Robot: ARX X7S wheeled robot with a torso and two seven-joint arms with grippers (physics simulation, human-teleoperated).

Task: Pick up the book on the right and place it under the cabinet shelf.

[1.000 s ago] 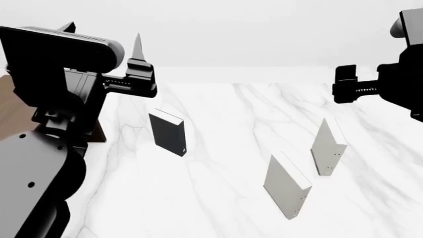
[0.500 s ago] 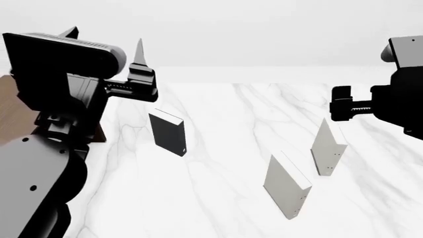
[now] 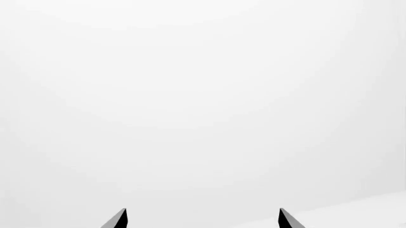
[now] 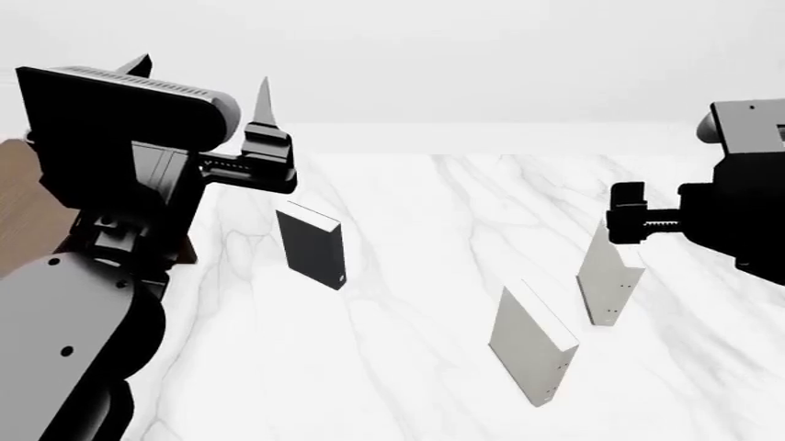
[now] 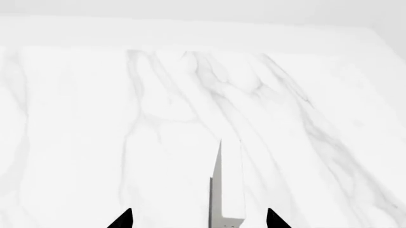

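— Anything new on the right side?
— Right gripper [image 5: 198, 219] lower and nearer than a second ago, now just above and behind the book [image 4: 608, 273]. Jaws spread, nothing between them yet; in the right wrist view, tips showing either side of the book's [image 5: 227, 190] top edge.
— And the book itself?
— Upright on the marble table [image 4: 417, 303], farthest right of three, unmoved. Grey book [image 4: 531, 344] just left and nearer, also standing. Black book [image 4: 312, 246] well apart to the left, standing too.
— Meaning for the task?
— Approach well lined up, by the look of it; probably only a short descent left before closing on the book's thin top edge. Risk of tipping the book if one tip touches first.
— Left side?
— Left gripper [image 3: 201, 219] raised at far left, jaws spread, holding nothing, facing blank background. Slightly shifted from a second ago, not involved.
— Destination?
— Cabinet shelf [image 4: 22, 197] only a brown sliver at far left, mostly hidden behind the left arm. Opening not visible, so room under it impossible to judge. Long carry across the table to come, past the black book.
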